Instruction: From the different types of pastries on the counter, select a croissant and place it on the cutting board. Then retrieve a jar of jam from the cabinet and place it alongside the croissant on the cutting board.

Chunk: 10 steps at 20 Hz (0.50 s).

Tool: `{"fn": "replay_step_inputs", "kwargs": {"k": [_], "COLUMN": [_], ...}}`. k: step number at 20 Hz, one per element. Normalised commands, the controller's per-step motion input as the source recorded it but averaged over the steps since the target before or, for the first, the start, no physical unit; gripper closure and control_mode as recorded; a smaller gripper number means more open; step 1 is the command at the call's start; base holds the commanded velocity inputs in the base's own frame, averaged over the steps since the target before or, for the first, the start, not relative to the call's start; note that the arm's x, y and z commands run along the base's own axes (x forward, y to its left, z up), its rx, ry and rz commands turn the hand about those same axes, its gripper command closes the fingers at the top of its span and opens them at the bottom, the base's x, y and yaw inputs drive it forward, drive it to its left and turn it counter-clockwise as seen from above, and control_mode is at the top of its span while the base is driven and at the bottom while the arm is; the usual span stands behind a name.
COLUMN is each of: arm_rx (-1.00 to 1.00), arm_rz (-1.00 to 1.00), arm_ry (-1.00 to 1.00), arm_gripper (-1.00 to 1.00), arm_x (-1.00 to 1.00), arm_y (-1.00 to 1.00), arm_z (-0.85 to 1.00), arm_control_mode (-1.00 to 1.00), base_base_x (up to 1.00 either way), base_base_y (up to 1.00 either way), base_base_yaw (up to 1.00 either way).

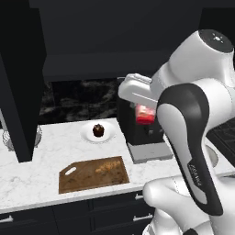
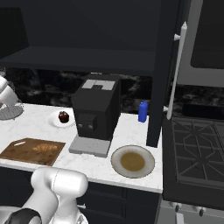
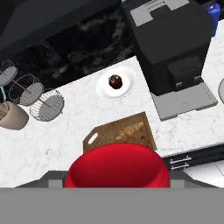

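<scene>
Between the fingers of the gripper (image 1: 146,114) sat the jar of jam (image 3: 117,166), its red lid broad at the bottom of the hand view and its red body with a pale band seen in the left base view just in front of the coffee machine (image 2: 95,114); the jaws were clamped on it, well above the counter (image 1: 41,176). Below and ahead lay the cutting board (image 3: 105,136), flat on the marble near the front edge, with the croissant (image 3: 131,130) already resting on its right half, so the first half of the task looked done and the carrying of the jar was the step in hand. By my judgement the next move called for bringing the jar over the bare left part of the board, beside the croissant without pressing on it, then lowering it upright before letting go. Behind the board a white plate (image 3: 116,84) held the dark cupcake (image 3: 115,81). To the left stood a tiered wire basket stand and a beige pot (image 3: 12,117). Right of the coffee machine were a shallow bowl (image 2: 132,161), a blue bottle (image 2: 142,112) and a stove (image 2: 197,151). Above ran the dark cabinet (image 2: 83,59) with its wide shelf.
</scene>
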Motion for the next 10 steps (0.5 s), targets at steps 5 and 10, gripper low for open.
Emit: {"fn": "replay_step_inputs", "kwargs": {"k": [5,10], "arm_rx": [-0.03,-0.08], "arm_rz": [0.03,0.03], "arm_ry": [0.18,0.03], "arm_gripper": [1.00,1.00], "arm_x": [0.01,-0.11], "arm_y": [0.00,0.01], "arm_z": [-0.63,-0.69], "arm_control_mode": [-1.00,-1.00], "base_base_x": [0.00,0.00], "base_base_y": [0.00,0.00], "base_base_yaw": [0.00,0.00]}}
